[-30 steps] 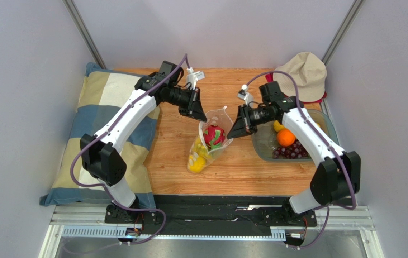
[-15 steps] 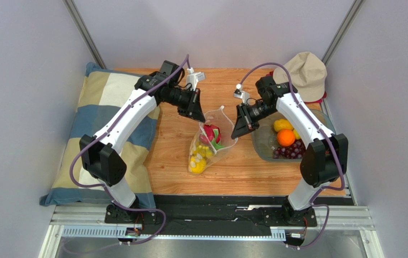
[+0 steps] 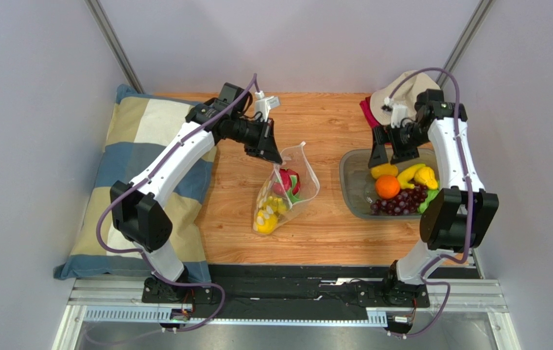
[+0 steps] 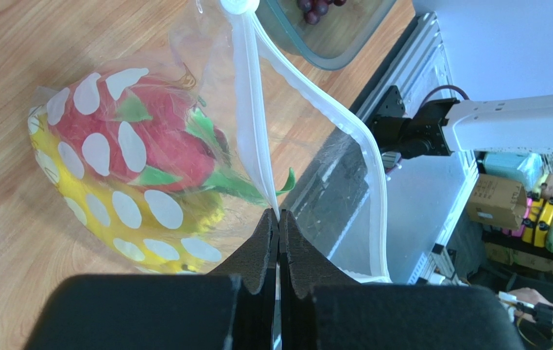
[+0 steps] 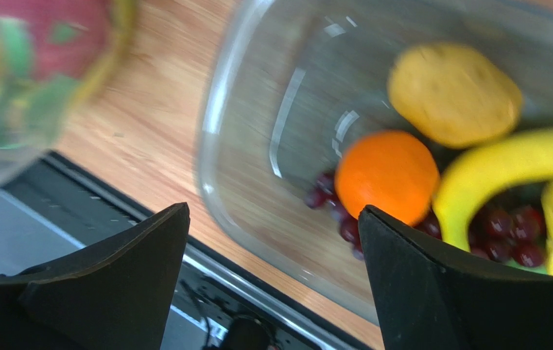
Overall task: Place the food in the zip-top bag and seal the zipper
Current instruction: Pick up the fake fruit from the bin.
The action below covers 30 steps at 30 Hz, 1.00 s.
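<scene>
The zip-top bag [image 3: 288, 188], clear with white dots, hangs in the middle of the table with a pink dragon fruit [image 3: 290, 181] and yellow bananas [image 3: 265, 219] inside. My left gripper [image 3: 273, 155] is shut on the zipper [image 4: 253, 109] at the bag's mouth, which gapes open; in the left wrist view its tips [image 4: 279, 216] pinch the white strip. My right gripper [image 3: 391, 156] is open and empty above the far end of the grey tray [image 3: 350, 195]. In the tray lie an orange [image 5: 387, 175], a yellow fruit [image 5: 454, 95], a banana [image 5: 506, 164] and dark grapes [image 5: 507, 227].
A checked pillow [image 3: 148, 164] lies along the table's left side. A beige hat [image 3: 417, 91] sits on something red [image 3: 368, 111] at the back right corner, just behind the right arm. The black base rail [image 3: 287, 281] runs along the near edge.
My right gripper has let go of the bag's edge, opened wide and swung right and back over the tray. The left gripper has kept its hold on the bag.
</scene>
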{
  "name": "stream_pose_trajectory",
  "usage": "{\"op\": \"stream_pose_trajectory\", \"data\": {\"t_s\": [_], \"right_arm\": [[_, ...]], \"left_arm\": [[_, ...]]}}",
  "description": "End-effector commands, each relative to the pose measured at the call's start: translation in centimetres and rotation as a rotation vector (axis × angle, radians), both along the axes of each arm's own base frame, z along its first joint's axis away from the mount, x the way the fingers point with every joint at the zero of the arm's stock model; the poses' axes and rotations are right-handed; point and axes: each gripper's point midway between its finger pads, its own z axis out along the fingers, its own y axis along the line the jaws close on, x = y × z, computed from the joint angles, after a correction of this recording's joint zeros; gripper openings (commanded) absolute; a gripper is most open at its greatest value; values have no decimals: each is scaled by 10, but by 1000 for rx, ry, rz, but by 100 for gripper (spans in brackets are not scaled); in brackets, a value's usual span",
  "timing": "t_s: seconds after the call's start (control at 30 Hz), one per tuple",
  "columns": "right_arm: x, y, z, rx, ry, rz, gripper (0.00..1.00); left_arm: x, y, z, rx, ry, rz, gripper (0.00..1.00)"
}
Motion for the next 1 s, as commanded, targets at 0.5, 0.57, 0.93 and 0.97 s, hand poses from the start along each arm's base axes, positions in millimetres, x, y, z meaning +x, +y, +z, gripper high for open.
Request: {"op": "stream_pose_trajectory", "data": {"t_s": [0.5, 0.57, 0.93, 0.97], "right_arm": [[-1, -70, -113, -466, 137, -57, 88], [-3, -70, -118, -479, 149, -46, 88], [-19, -59, -126, -427, 203, -21, 81], [-21, -57, -125, -421, 207, -19, 81]], "left_arm": [[8, -8, 7, -35, -53, -15, 0], [9, -8, 7, -41, -53, -13, 0], [11, -9, 3, -37, -51, -18, 0], [10, -10, 2, -36, -46, -20, 0]]}}
